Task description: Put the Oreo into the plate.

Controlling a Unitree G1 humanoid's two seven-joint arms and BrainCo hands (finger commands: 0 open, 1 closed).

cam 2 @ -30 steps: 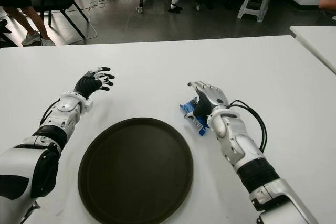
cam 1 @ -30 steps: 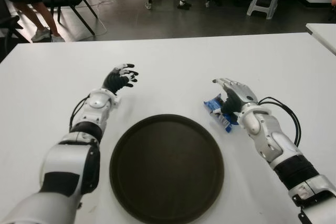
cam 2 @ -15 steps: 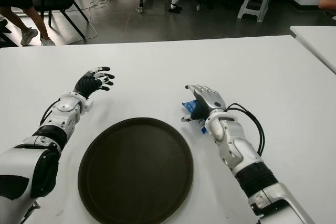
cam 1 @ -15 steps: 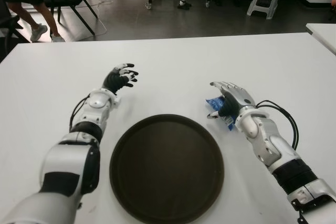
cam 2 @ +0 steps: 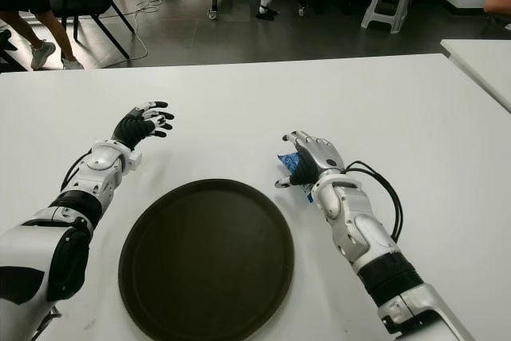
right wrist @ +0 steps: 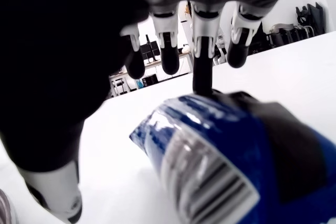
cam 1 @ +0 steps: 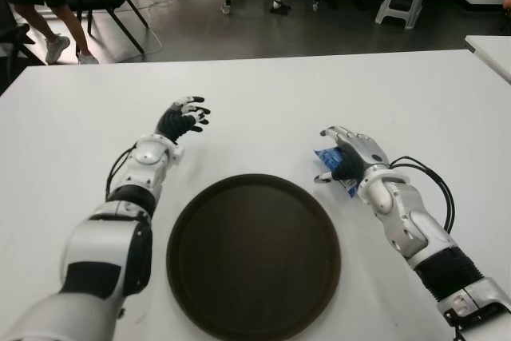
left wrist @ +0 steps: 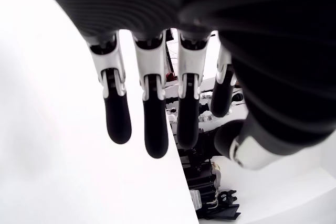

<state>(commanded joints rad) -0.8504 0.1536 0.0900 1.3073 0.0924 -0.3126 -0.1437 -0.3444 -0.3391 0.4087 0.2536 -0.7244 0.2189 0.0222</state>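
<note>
The white table (cam 1: pixel 263 93) carries a round dark plate (cam 1: pixel 254 257), empty, near the robot. The right hand (cam 1: pixel 351 156) sits just beyond the plate's right rim, fingers (right wrist: pixel 202 64) loosely curved over the Oreo (right wrist: pixel 210 150); whether they grip it cannot be told. The Oreo is a glossy blue packet with a white barcode panel, lying under the palm, below the fingertips. The left hand (cam 1: pixel 182 117) shows beyond the plate's left side, its fingers (left wrist: pixel 149 114) spread, holding nothing.
</note>
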